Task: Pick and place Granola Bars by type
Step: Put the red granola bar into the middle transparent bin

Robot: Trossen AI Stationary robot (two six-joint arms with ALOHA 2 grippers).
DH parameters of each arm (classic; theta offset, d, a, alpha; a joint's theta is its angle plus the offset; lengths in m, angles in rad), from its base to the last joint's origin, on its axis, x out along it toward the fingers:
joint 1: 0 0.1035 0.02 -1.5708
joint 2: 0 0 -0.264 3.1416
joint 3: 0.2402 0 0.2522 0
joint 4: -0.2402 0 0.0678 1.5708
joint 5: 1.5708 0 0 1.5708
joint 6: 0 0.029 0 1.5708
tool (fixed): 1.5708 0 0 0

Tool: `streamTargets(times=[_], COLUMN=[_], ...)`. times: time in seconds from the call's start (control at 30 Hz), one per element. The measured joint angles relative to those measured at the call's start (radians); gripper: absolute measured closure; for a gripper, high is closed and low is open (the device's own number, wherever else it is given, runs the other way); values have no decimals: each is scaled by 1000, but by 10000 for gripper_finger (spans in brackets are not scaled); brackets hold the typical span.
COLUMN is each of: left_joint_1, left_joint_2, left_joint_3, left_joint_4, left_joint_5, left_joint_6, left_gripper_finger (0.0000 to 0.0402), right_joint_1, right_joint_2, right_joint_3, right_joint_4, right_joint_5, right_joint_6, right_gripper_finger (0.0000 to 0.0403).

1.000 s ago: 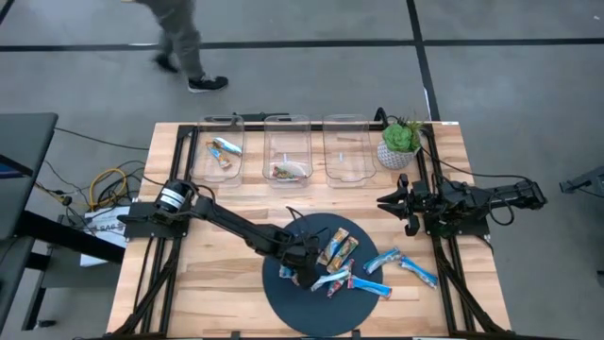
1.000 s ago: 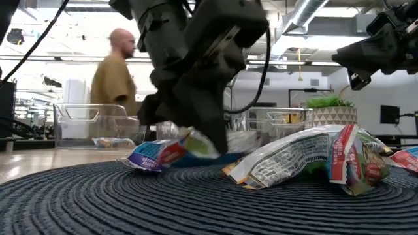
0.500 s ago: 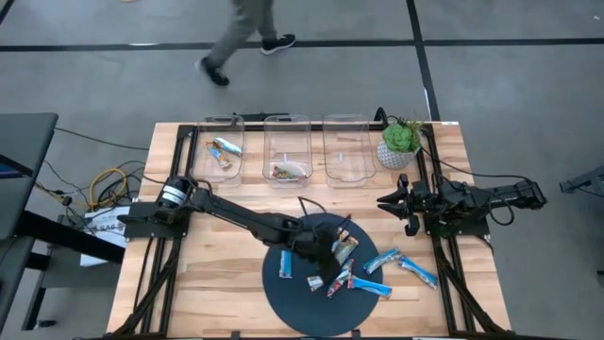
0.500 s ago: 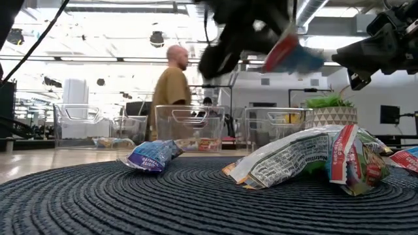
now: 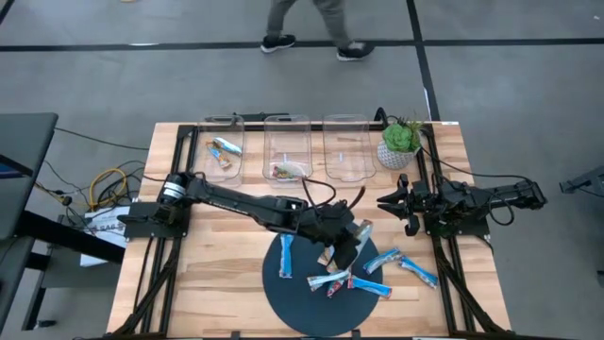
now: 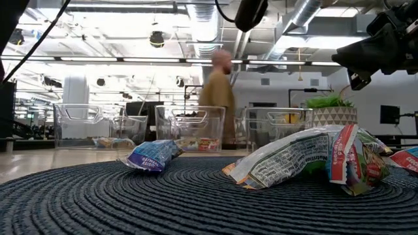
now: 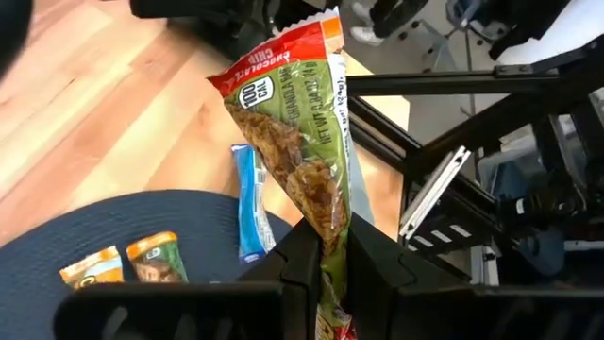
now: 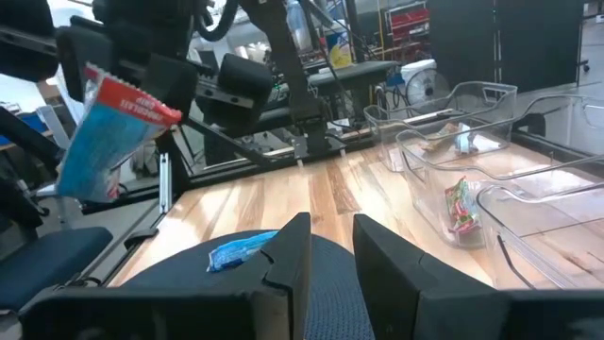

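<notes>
On the high view's left my left gripper (image 5: 351,243) reaches to centre frame, pinching a green-and-orange bar (image 7: 297,142) clear of the mat (image 5: 283,302), presumably bound for the middle bin (image 5: 287,132) holding its like; at right, my right gripper (image 5: 392,203) waits, fingers slightly parted, holding nothing.

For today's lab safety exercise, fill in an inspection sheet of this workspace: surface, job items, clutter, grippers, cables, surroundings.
Surface: wooden table with a round dark mat.
Job's things: granola bars scattered on the mat and beside it; one green-and-orange bar held aloft; bars in two of three clear bins.
Clutter: small potted plant.
Grippers: left gripper shut on the green-and-orange bar above the mat; right gripper waiting at the table's right edge.
Cables: bundle beside the table.
Surroundings: a person walking past.
</notes>
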Motion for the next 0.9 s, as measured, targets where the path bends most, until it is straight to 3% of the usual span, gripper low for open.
streamTargets(times=[0.4,0.9], left_joint_1=[70,366], left_joint_2=[-4,-86], left_joint_3=[0,0], left_joint_4=[-59,-296], left_joint_5=[35,48], left_joint_6=[45,358], left_gripper_finger=[370,370], right_joint_1=[0,0], right_joint_2=[0,0], right_joint_3=[0,0], right_joint_4=[0,0], right_joint_5=[0,0], right_joint_6=[0,0], right_gripper_finger=[326,326])
